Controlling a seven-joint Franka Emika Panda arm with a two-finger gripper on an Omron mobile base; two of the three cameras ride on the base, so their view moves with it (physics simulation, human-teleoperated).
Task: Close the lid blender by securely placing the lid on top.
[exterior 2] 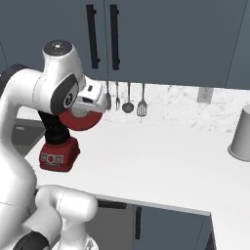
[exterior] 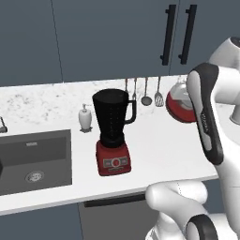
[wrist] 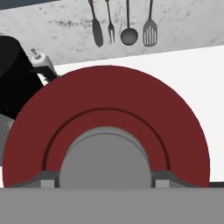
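The blender stands on the white counter: a dark jar [exterior: 111,117] with an open top and a side handle, on a red base [exterior: 113,159]. My gripper [wrist: 105,179] is shut on the grey knob [wrist: 105,155] of the red lid [wrist: 109,96]. It holds the lid in the air, to the right of the jar and at about the height of its top. In the left base view my forearm hides part of the lid [exterior: 178,107]. From the right base the lid [exterior 2: 80,120] hangs under my hand, above the red base [exterior 2: 58,155]. The jar [wrist: 13,83] sits at the hand view's left.
A white soap dispenser [exterior: 85,118] stands just left of the blender, and a sink [exterior: 33,159] lies further left. Utensils [exterior 2: 128,100] hang on the back wall. A grey upturned cup [exterior 2: 242,134] stands at the far right. Wall cabinets with dark handles [exterior: 168,35] hang overhead.
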